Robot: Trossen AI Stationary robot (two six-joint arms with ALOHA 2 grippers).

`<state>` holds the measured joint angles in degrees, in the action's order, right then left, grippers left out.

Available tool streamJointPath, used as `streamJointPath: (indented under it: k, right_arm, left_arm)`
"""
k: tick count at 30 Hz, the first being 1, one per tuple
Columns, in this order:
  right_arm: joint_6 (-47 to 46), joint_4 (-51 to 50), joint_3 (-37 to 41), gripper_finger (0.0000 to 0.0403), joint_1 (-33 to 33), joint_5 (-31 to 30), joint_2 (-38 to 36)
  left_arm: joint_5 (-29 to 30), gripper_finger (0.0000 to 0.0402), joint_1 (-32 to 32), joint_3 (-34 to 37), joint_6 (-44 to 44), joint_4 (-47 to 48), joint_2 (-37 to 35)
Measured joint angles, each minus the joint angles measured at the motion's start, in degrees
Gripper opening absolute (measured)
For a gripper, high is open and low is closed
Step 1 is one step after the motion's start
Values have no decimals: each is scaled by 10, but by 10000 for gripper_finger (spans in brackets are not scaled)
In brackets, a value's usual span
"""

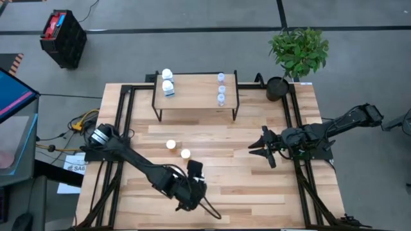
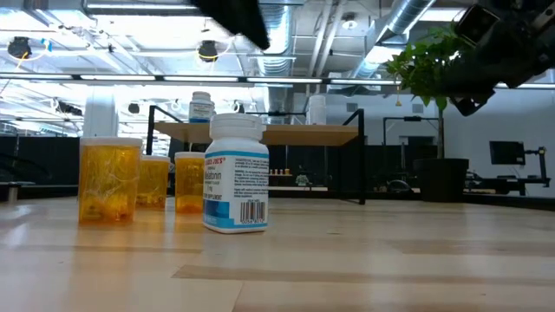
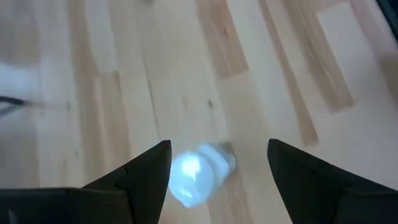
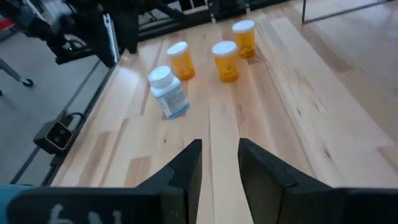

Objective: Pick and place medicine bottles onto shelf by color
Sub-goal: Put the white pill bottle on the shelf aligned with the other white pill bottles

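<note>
Left gripper (image 1: 191, 190), fingers spread, hovers over one white bottle (image 3: 198, 169) on the tabletop (image 1: 257, 192). Three orange bottles (image 4: 225, 60) stand nearby. Shelf (image 1: 194, 91) holds two white bottles (image 1: 167, 83) and three clear ones (image 1: 221, 88) (separate ends). Right gripper (image 1: 265, 148) idles, fingers narrowly parted.

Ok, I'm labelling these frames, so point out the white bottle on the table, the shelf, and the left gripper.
white bottle (image 2: 236, 173), low view, on its printed label.
shelf (image 1: 194, 91), high view, on the bare wood top between the bottle rows.
left gripper (image 3: 219, 171), left wrist view, midway between its open fingertips, above the bottle.
</note>
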<state>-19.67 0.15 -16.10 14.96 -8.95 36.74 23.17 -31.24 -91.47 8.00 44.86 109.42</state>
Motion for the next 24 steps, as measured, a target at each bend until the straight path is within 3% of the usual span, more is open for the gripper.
streamJointPath:
  k: [5,12,18,24]
  right_arm:
    - [0,-10,0,127,0,0,0]
    - [-2,-33,0,127,0,0,0]
    - [0,-32,0,127,0,0,0]
    - [2,-32,0,127,1,1,0]
  left_arm:
    - [-97,254,38,-12,8,19,1]
    - [-167,254,86,-24,-152,89,1]
    - [-171,254,107,-23,-256,138,1]
    - [-176,254,109,-24,-268,126,9]
